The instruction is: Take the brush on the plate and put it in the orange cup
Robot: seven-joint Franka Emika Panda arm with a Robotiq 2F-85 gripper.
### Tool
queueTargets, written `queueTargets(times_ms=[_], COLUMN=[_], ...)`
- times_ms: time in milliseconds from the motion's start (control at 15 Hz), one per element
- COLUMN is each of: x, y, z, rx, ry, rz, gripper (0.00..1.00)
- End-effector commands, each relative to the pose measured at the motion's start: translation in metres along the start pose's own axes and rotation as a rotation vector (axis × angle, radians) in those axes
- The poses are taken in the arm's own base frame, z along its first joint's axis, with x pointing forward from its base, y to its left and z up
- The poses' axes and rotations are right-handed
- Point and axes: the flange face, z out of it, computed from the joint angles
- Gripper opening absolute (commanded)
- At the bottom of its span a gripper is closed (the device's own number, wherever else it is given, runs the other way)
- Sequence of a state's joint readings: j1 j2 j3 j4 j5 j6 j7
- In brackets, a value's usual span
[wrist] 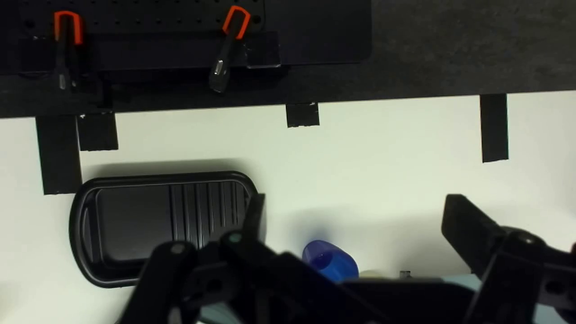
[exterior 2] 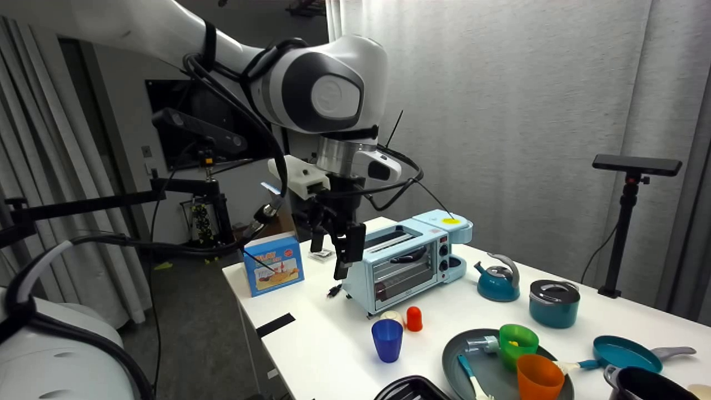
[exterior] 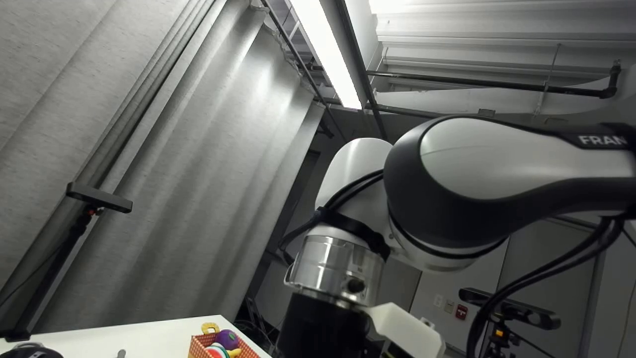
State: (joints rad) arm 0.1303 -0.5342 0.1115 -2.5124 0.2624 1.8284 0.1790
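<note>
The dark grey plate [exterior 2: 455,364] lies on the white table at the lower right of an exterior view. A utensil with a teal handle and white head, likely the brush [exterior 2: 471,375], lies on its near left part. The orange cup [exterior 2: 540,379] stands upright at the plate's front right, its base cut off by the frame. My gripper [exterior 2: 329,261] is open and empty, high above the table near the toaster oven, well left of the plate. The wrist view also shows its spread fingers [wrist: 355,202]. Brush and orange cup are out of the wrist view; only a bit of the plate's edge shows there.
A green cup [exterior 2: 517,347] and a clear cup [exterior 2: 482,344] are on the plate. A blue cup [exterior 2: 387,340], red cup [exterior 2: 414,319], black tray [wrist: 135,225], toaster oven [exterior 2: 408,266], kettle [exterior 2: 499,280], pot [exterior 2: 554,304], pan [exterior 2: 625,353] and blue box [exterior 2: 274,266] stand around.
</note>
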Motion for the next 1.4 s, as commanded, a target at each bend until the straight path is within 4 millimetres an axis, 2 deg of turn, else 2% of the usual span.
queueTargets(times_ms=[0,267,600,1067,1333], x=[0.002,0.011,0.033,0.068,0.094], y=[0.000,0.004,0.010,0.019,0.032], z=[0.000,-0.001,0.000,0.018,0.025], rx=[0.010,-0.003,-0.021,-0.077,-0.159], ry=[0.000,0.034,0.125,0.178,0.192], rz=[0.001,0.028,0.048,0.029,0.003], gripper=[1.00,1.00,1.00,1.00,1.00])
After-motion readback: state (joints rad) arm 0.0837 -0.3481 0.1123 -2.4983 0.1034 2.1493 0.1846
